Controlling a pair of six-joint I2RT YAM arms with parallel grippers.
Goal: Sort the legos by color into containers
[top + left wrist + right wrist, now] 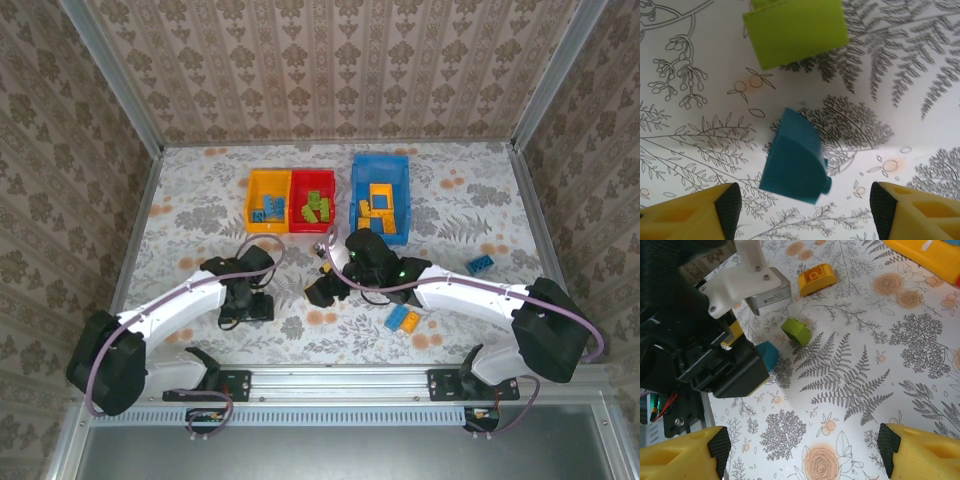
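Teal brick (797,157) lay on the floral bench (910,165) at the mouth of the left pincer (802,212), its jaws apart and gripping nothing; a lime brick (795,30) sat just beyond. Right pincer (802,450) gaped wide, empty.

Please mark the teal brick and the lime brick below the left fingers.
teal brick (792,160), left wrist view, on its broad face.
lime brick (795,30), left wrist view, on its flat side.
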